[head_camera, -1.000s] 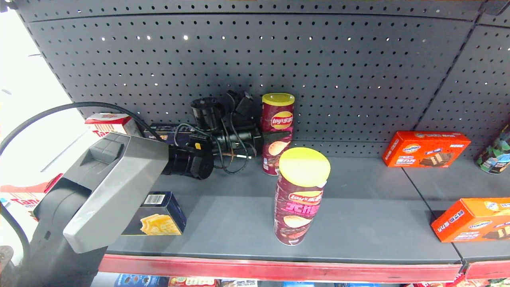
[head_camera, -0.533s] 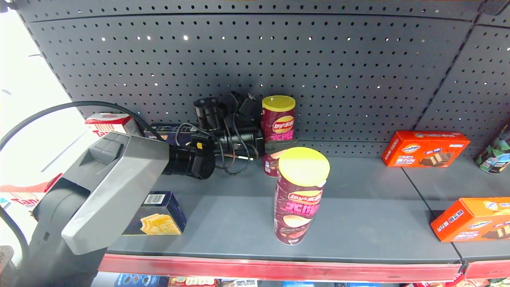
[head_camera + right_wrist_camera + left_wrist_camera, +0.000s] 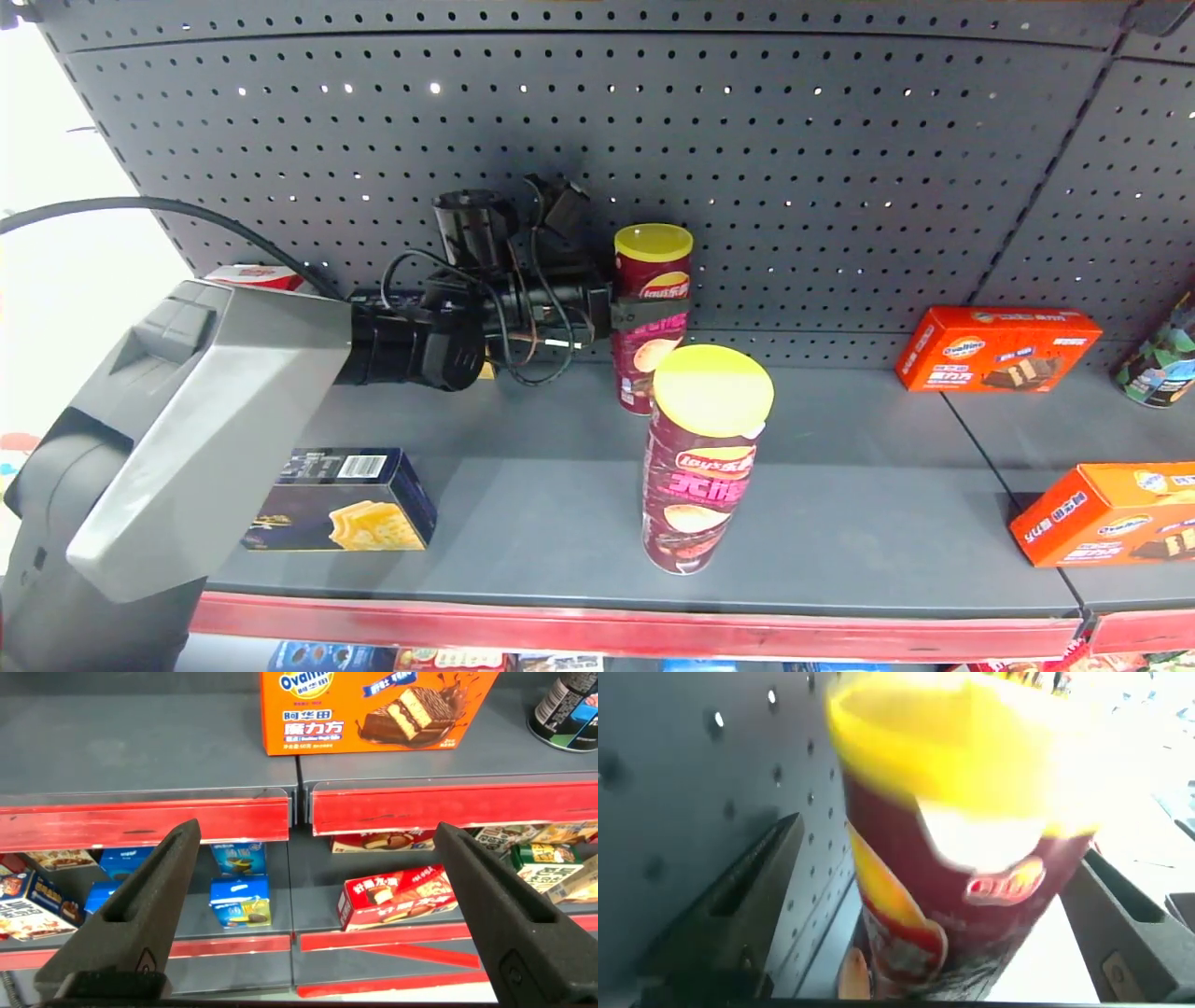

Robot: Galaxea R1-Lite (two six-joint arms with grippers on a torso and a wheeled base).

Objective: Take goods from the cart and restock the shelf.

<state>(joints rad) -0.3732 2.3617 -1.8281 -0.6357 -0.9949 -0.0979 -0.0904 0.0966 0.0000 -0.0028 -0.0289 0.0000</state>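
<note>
Left arm [image 3: 411, 345] level toward pegboard [image 3: 747, 168], jaws astride rear can [image 3: 652, 280] (seemingly unclenched); right jaws spread.

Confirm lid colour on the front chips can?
Yellow lid, plain, on the maroon front can. Shows best in the head view.

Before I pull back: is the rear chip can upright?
Upright: the rear chip can stands vertical, yellow lid on top, base on the shelf.
</note>
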